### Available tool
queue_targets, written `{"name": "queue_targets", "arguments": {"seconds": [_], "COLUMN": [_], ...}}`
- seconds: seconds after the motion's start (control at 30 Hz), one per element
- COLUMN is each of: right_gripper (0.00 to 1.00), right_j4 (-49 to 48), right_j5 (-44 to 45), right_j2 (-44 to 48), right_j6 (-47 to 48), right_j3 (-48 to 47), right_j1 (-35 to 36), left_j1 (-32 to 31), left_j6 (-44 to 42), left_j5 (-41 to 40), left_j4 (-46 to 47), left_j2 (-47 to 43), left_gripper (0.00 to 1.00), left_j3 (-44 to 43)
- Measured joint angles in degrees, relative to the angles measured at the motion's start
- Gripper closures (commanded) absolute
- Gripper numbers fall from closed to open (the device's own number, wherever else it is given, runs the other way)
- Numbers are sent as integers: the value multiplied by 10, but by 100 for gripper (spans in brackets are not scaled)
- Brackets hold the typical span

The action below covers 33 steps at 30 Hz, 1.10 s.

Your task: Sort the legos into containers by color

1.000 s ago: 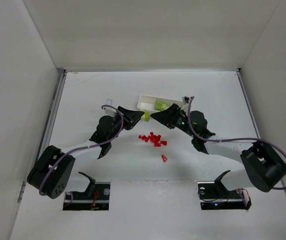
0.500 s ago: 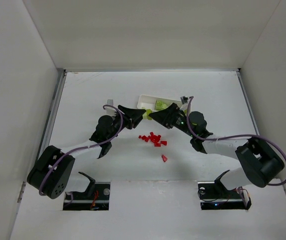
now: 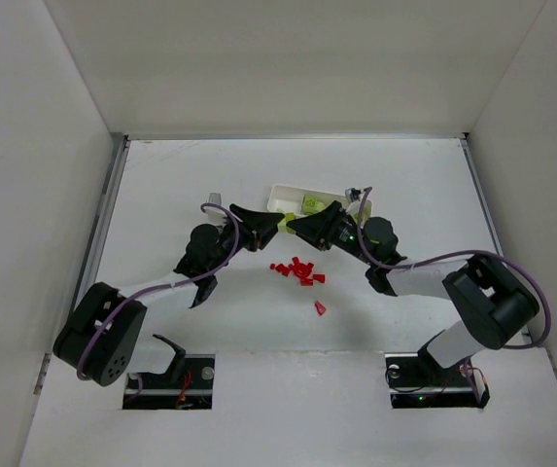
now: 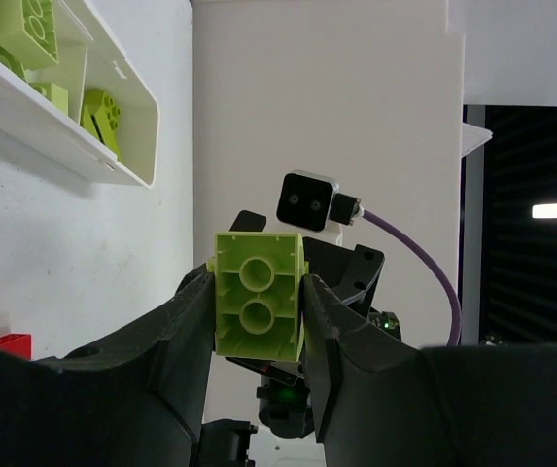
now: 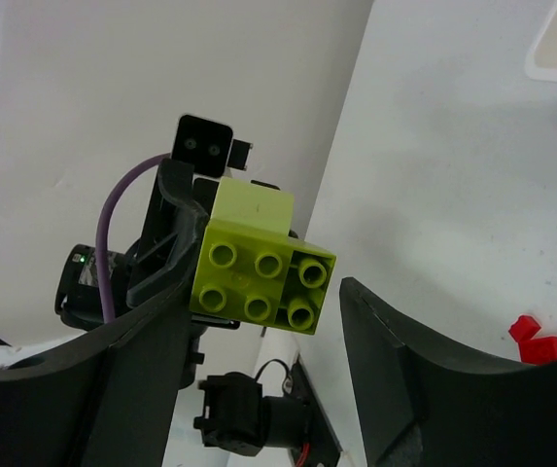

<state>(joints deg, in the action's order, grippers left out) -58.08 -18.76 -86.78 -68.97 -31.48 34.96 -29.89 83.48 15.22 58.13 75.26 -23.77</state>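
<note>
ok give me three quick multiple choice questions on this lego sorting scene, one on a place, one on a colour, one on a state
1. Where is the pile of red bricks?
A. on the table, between the tray and the arm bases
B. inside the tray
C. at the table's far edge

2. What colour are the tray's bricks?
A. red
B. blue
C. yellow-green

3. What is the left gripper doing?
A. open and empty
B. shut on a yellow-green brick
C. shut on a red brick

Answers:
1. A: the top view shows the pile on the table, nearer the tray than the bases.
2. C: the left wrist view shows yellow-green ones in it.
3. B: its fingers press both sides of that brick.
</note>
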Motion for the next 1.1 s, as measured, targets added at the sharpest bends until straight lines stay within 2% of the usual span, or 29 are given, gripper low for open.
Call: {"name": "queue_targets", "arguments": {"seconds": [0.27,0.57,0.77,0.97,1.1], "right_gripper": [53,56,56,56,55], "right_j4": [-40,-37,-26,63,182], "right_j5": [-6,-29,-22,-7,66], "right_j2": [-27,9,66,117,150], "right_j6": [-33,-26,-10,54,150], "right_j3": [-2,16,32,35,29], "right_j1": [-4,-23,-85,-131,-154], "left_j1": [2,10,48,42,32], "left_j6": [0,-5,-19,-35,-51], "left_j5": [-2,39,34,34,32], "left_j4": [3,27,24,19,19], "left_j2": [5,8,24,30,31], "left_gripper": [79,80,80,79,78], "left_j3": [0,0,2,2,1]}}
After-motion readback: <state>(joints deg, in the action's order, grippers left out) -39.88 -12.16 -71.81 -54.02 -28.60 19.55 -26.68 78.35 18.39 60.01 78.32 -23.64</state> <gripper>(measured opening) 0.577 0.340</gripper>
